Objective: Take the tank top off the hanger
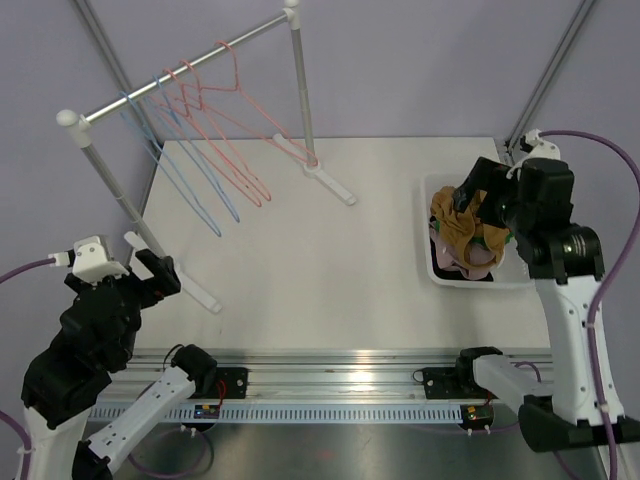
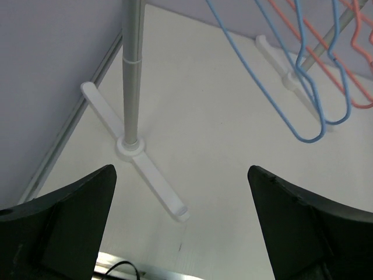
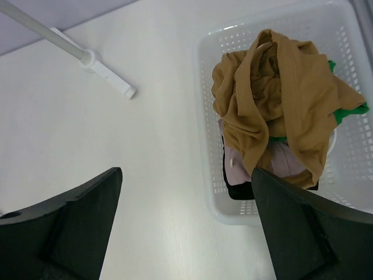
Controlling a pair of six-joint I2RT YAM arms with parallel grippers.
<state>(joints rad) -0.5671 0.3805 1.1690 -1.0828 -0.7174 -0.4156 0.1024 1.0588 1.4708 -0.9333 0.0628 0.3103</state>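
**Both pairs of fingers wide open and empty; tank top in the basket**

The left fingers (image 2: 58, 227) are spread fully apart. They grip and touch nothing, hovering over the white surface (image 2: 221, 146) near the grey metal rack post (image 2: 133, 76) at 9 o'clock. The right fingers (image 3: 64, 227) gape just as wide, also empty, above the white perforated plastic basket (image 3: 205, 134) at 3 o'clock. The mustard-brown tank top (image 3: 280, 99) lies crumpled there on other clothes (image 3: 280, 163). The blue and red wire hangers (image 2: 305, 139) hang bare at 11 o'clock.
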